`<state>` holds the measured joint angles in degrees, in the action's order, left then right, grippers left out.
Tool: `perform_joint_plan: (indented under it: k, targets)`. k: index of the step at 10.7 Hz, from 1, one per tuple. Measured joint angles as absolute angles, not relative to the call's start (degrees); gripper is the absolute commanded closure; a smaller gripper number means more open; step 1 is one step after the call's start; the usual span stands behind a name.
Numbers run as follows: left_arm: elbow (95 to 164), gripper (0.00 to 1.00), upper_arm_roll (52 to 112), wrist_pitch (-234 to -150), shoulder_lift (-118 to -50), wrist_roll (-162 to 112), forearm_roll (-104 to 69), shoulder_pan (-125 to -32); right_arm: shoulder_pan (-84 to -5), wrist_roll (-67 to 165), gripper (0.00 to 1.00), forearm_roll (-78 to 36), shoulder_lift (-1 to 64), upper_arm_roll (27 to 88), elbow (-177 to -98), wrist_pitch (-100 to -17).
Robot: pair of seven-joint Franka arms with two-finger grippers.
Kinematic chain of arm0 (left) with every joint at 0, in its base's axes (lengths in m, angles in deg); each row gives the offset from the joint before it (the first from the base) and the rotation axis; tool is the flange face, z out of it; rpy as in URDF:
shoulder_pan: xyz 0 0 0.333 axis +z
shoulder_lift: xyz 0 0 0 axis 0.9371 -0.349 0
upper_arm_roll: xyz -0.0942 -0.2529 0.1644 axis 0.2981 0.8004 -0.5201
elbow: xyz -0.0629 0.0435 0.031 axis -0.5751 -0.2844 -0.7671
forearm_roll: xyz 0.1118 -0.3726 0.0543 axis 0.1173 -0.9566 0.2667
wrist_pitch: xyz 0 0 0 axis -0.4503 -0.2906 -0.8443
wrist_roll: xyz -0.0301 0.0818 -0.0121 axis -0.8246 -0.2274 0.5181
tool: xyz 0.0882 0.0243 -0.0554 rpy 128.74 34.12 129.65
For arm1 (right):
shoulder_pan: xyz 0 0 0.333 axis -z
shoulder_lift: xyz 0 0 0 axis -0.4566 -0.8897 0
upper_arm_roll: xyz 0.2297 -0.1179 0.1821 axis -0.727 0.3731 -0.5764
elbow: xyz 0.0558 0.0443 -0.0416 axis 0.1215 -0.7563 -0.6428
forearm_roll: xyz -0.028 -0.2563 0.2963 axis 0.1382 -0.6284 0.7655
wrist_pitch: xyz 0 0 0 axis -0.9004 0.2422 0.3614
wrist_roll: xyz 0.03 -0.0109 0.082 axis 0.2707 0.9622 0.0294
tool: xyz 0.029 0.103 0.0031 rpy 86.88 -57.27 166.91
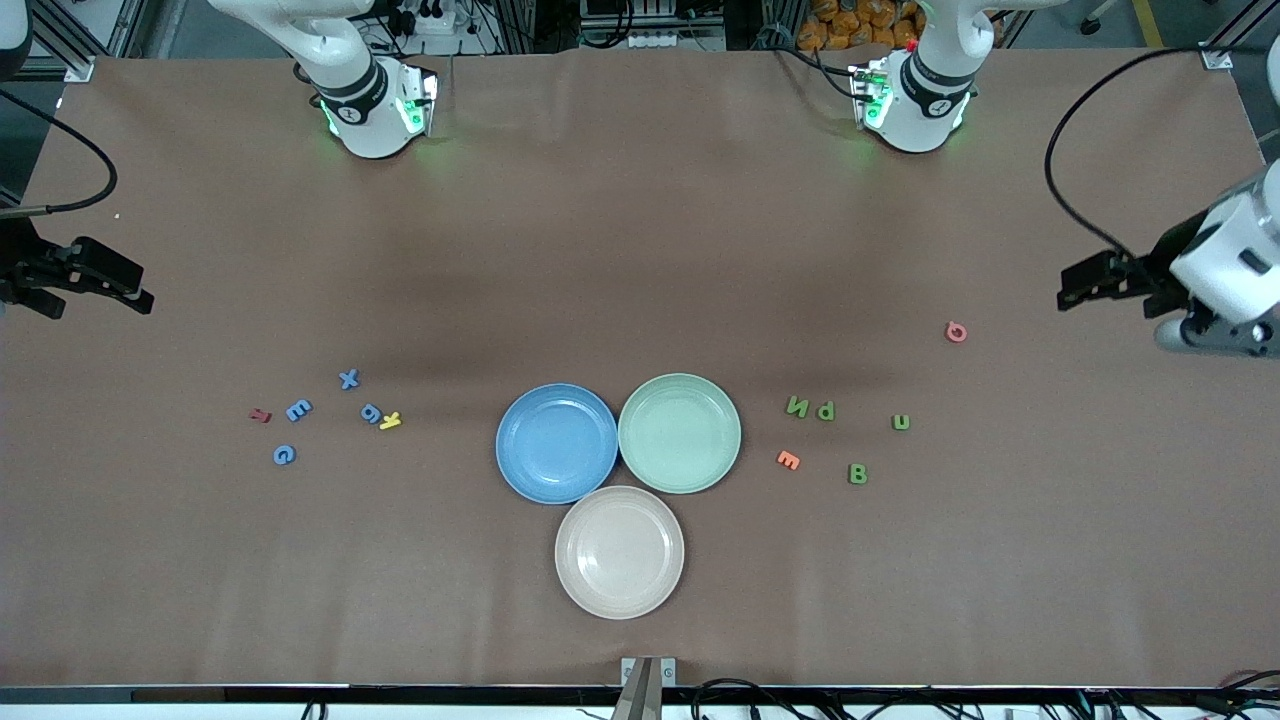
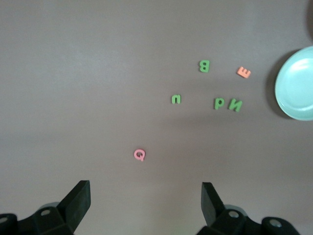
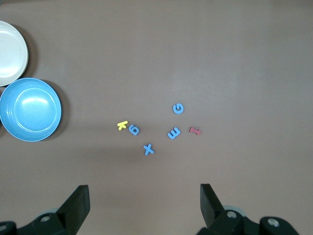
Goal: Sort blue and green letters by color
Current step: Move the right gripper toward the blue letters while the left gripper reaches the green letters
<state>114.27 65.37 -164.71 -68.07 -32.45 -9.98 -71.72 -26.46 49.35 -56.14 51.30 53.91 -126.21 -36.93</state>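
Both hands are released above the bench. The left hand (image 2: 144, 203) wrist view shows four flat green letters (image 2: 220, 103); the right hand (image 3: 144, 205) wrist view shows four flat blue letters (image 3: 173, 133).

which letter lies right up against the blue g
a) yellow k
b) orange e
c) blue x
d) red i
a: the yellow k lies against the blue g on the side toward the blue plate, while the blue x and red i sit apart from it.
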Motion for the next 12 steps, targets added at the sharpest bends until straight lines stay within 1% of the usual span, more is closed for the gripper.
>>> perform_joint_plan:
  k: [3,7,9,12]
  targets:
    - [115.60,0.00,65.51,-171.23,-72.33,-28.89,-9.89,-71.73,-26.63,49.35,0.00,-56.14,51.08,53.84,-126.25,-36.69]
    - [123.59,0.00,66.26,-183.14,-72.44,-20.47,-9.88,-74.07,-27.01,49.35,0.00,-56.12,49.31,53.61,-126.49,-36.77]
    - [125.77,0.00,67.42,-186.56,-73.30,-17.15,-7.29,-76.08,-27.57,49.35,0.00,-56.09,48.00,53.27,-128.72,-40.71]
    - [126.23,0.00,67.89,-191.34,-77.68,-16.62,-6.46,-76.96,-30.27,49.33,0.00,-56.08,47.02,53.16,-136.13,-49.73]
